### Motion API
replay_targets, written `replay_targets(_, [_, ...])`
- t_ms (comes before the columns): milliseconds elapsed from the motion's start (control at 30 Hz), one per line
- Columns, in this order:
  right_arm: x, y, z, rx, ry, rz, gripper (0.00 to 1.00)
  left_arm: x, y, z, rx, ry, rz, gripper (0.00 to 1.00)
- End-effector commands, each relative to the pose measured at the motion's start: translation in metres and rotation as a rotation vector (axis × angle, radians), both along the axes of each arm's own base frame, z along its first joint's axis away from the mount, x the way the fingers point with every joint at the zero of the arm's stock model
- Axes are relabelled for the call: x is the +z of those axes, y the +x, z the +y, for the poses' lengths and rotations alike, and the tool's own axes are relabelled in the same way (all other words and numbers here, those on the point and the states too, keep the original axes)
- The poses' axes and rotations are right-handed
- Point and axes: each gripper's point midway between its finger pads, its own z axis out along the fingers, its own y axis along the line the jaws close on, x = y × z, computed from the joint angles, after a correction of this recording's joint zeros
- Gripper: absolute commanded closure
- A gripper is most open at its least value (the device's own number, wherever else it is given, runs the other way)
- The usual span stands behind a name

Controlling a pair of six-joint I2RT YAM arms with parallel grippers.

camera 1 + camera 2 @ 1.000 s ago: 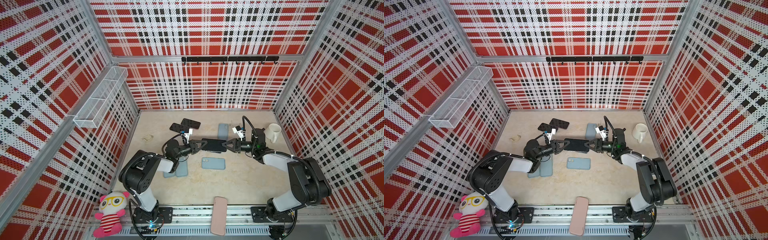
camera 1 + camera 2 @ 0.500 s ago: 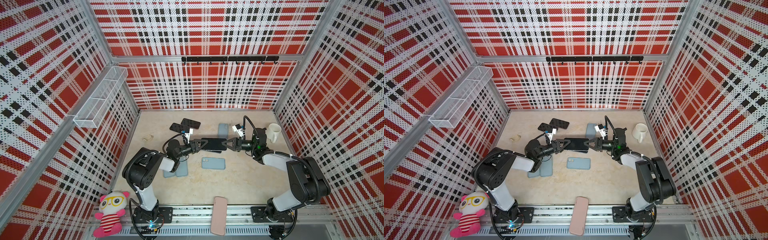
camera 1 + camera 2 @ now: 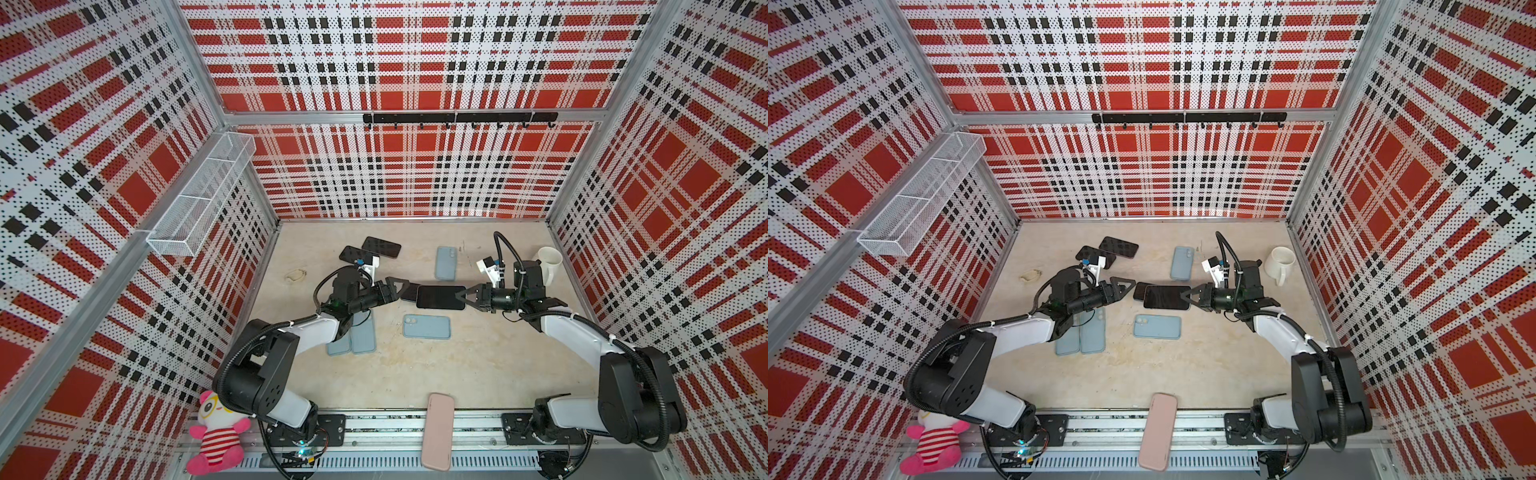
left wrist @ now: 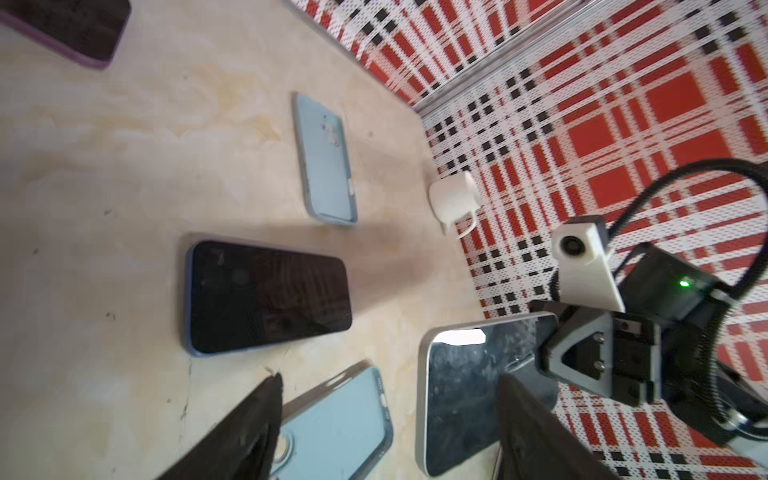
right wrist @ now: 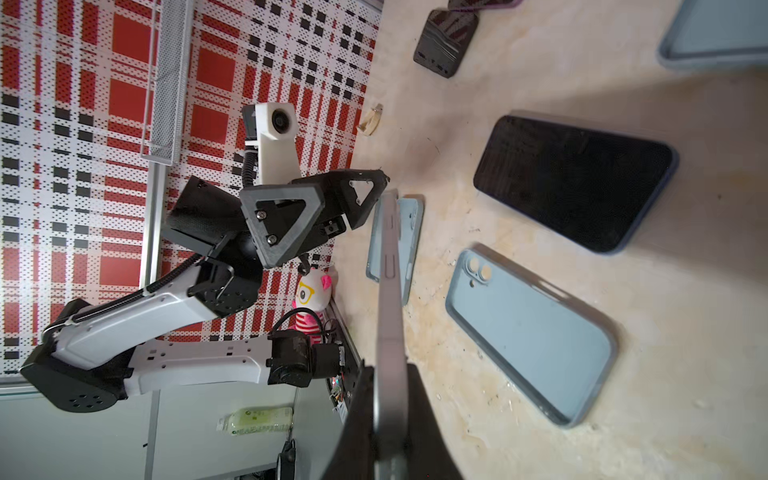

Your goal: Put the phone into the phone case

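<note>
Surface: stained beige table [image 3: 478, 365], red plaid walls [image 3: 415, 166] around us.
Phone [image 3: 440, 297]: raised, one end pinched in our right gripper [image 3: 460, 298].
Left gripper [image 3: 400, 291]: jaws wide, empty, just off the phone's other end.
Phone case [image 3: 427, 326]: blue, flat, near the phone.
In the way: dark handset [image 4: 266, 297] lying beneath the phone.

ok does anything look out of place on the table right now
Yes: the pink case lies across the front rail, overhanging the table edge, well apart from the blue cases. A small beige scrap lies on the table too. The phone in the right gripper looks fine.
</note>
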Motion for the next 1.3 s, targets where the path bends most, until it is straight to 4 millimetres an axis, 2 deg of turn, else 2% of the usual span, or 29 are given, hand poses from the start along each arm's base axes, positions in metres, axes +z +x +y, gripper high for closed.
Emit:
replay_targets(0, [-0.008, -0.010, -0.003, -0.002, -0.022, 0.013, 1.00, -0.033, -0.009, 0.012, 0.035, 0.183, 0.051, 0.20])
replay_targets(167, [-0.032, -0.015, -0.005, -0.003, -0.039, 0.070, 1.00, -0.051, -0.014, 0.009, 0.030, 0.232, 0.080, 0.23])
replay_targets(433, [-0.057, -0.014, -0.006, 0.013, -0.082, 0.120, 1.00, -0.073, -0.026, -0.006, -0.013, 0.284, 0.116, 0.28])
replay_targets(833, [-0.080, -0.011, 0.000, 0.024, -0.118, 0.171, 1.00, -0.099, -0.040, -0.021, -0.058, 0.324, 0.168, 0.50])
replay_targets(1067, [-0.093, -0.014, 0.004, 0.029, -0.140, 0.202, 1.00, -0.109, -0.044, -0.027, -0.072, 0.327, 0.193, 0.55])
replay_targets(1267, [-0.106, -0.015, 0.012, 0.041, -0.131, 0.233, 1.00, -0.113, -0.048, -0.034, -0.099, 0.305, 0.222, 0.55])
